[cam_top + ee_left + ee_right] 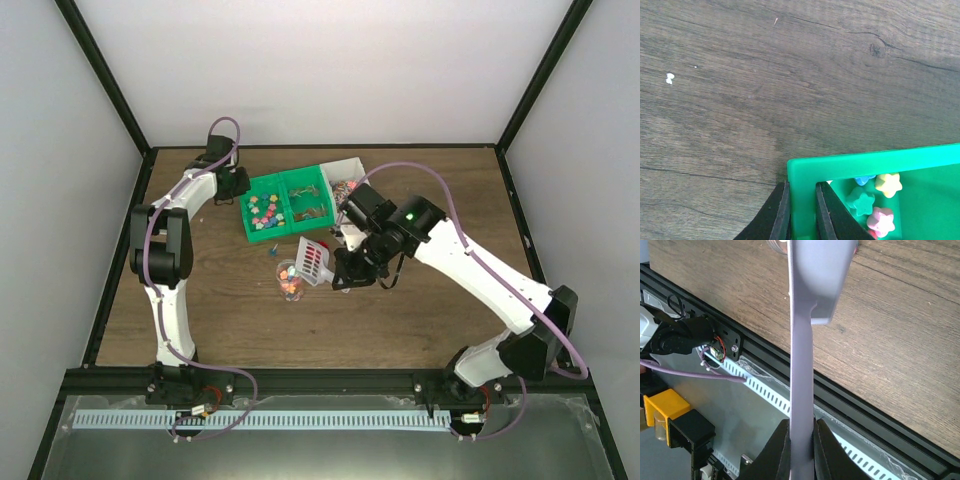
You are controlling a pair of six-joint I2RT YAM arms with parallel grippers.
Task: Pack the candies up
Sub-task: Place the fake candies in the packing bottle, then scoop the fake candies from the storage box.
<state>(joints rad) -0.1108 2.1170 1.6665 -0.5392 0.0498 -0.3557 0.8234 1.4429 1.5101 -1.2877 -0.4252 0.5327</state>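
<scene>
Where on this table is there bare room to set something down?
Free: the wide strip of table between the cup and the near edge, and the far right corner beyond the white box. Crowded: around the green tray, cup and scoop.

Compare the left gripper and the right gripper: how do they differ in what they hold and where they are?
The left gripper clamps the green tray's wall at a corner; the right gripper clamps a pale scoop's handle. The left gripper sits at the tray's left end; the right gripper is mid-table, its scoop beside a small clear cup of candies. Both are shut on something.
</scene>
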